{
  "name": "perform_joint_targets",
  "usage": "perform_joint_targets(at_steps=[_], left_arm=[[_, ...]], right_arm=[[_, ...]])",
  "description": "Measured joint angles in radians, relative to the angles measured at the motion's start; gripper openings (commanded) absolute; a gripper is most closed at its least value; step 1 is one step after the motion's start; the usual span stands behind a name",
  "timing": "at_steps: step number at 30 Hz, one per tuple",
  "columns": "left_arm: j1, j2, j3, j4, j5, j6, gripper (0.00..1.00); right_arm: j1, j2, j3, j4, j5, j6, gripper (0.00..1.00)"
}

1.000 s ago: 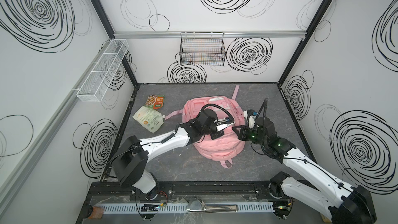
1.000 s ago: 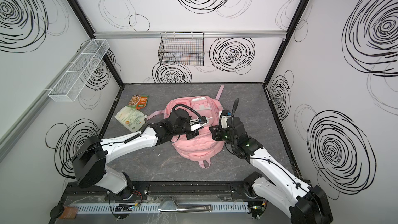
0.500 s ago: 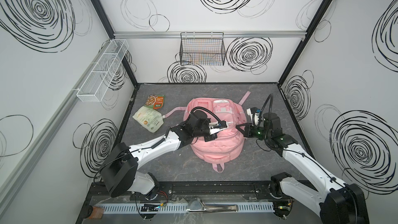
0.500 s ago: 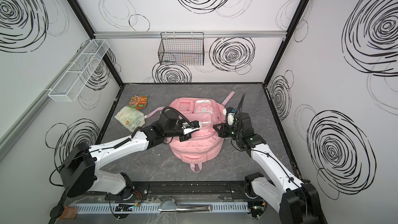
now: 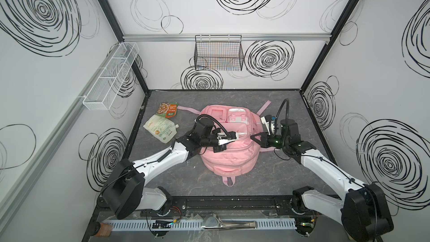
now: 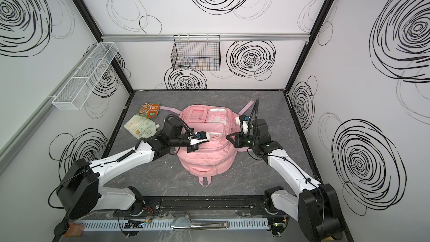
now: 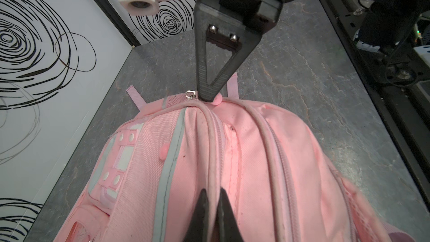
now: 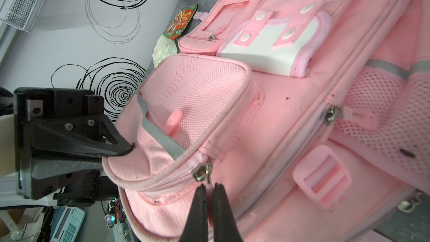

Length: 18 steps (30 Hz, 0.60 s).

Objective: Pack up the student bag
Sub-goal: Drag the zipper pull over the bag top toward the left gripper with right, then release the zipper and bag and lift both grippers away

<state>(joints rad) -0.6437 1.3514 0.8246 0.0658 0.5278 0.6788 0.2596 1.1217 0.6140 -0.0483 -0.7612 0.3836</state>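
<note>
Zip-opening step, by the look of it: large pink padded-fabric student bag (image 5: 229, 157) lying flat mid-frame on the dark grey marbled surface (image 5: 267, 178) in both top views. Left tool (image 7: 212, 194) pinched together on a pale corded seam (image 7: 210, 150). Right tool (image 8: 209, 187) clamped on the pink zip pull (image 8: 210, 208) below a small metal slider (image 8: 202, 173). Next, probably both tools opening to let go. Soft, puckering cloth, open-weave mesh pocket (image 8: 197, 94). Glossy white spouted pouch (image 5: 161, 129) and orange printed packet (image 5: 168, 110) upper left of the bag, not yet packed.

packet (image 5: 168, 110) print: unreadable (tiny) | student bag (image 7: 256, 159): cropped, left wrist view
</note>
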Motion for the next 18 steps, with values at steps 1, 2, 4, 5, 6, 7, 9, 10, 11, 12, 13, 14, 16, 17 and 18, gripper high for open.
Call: perform_joint_targets(at_steps=[1, 2, 4, 5, 6, 7, 9, 10, 11, 12, 13, 14, 16, 17, 18], left_arm=[[0.001, 0.000, 0.000, 0.000, 0.000, 0.003, 0.00], [0.001, 0.000, 0.000, 0.001, 0.000, 0.006, 0.00], [0.002, 0.000, -0.004, 0.006, 0.000, 0.010, 0.00], [0.002, 0.000, -0.007, 0.010, 0.001, 0.011, 0.00], [0.002, 0.000, -0.008, 0.012, 0.002, 0.011, 0.00], [0.002, 0.000, -0.009, 0.013, 0.002, 0.012, 0.00], [0.003, 0.000, -0.010, 0.016, 0.002, 0.013, 0.00], [0.003, 0.000, -0.012, 0.019, 0.002, 0.012, 0.00], [0.004, 0.000, -0.013, 0.026, 0.002, 0.010, 0.00], [0.004, 0.000, -0.015, 0.033, 0.002, 0.004, 0.00], [0.003, 0.000, -0.015, 0.039, 0.000, -0.006, 0.13], [0.003, 0.001, -0.015, 0.043, -0.002, -0.020, 0.36], [0.001, 0.001, -0.012, 0.039, 0.014, -0.064, 0.57], [-0.003, 0.005, 0.001, 0.037, 0.024, -0.084, 0.64], [-0.006, 0.013, 0.021, 0.037, 0.034, -0.112, 0.69]], right_arm=[[0.000, 0.002, 0.003, -0.001, 0.000, -0.003, 0.00], [0.000, 0.005, 0.006, -0.003, 0.000, -0.004, 0.00], [-0.003, 0.007, 0.008, -0.003, -0.002, -0.008, 0.00], [-0.007, 0.008, 0.008, -0.003, -0.008, -0.010, 0.00], [-0.012, 0.010, 0.008, -0.004, -0.015, -0.012, 0.00], [-0.015, 0.012, 0.009, -0.005, -0.020, -0.014, 0.00], [-0.018, 0.018, 0.016, -0.008, -0.022, -0.018, 0.00], [-0.019, 0.020, 0.021, -0.010, -0.023, -0.019, 0.00], [-0.019, 0.023, 0.026, -0.012, -0.023, -0.019, 0.00], [-0.020, 0.024, 0.030, -0.013, -0.023, -0.019, 0.12], [-0.024, 0.026, 0.033, -0.012, -0.024, -0.018, 0.30], [-0.031, 0.026, 0.037, -0.011, -0.008, -0.009, 0.45], [-0.108, 0.030, 0.044, 0.002, 0.120, 0.010, 0.61], [-0.151, 0.033, 0.047, 0.007, 0.168, 0.016, 0.66], [-0.197, 0.033, 0.050, 0.009, 0.216, 0.024, 0.67]])
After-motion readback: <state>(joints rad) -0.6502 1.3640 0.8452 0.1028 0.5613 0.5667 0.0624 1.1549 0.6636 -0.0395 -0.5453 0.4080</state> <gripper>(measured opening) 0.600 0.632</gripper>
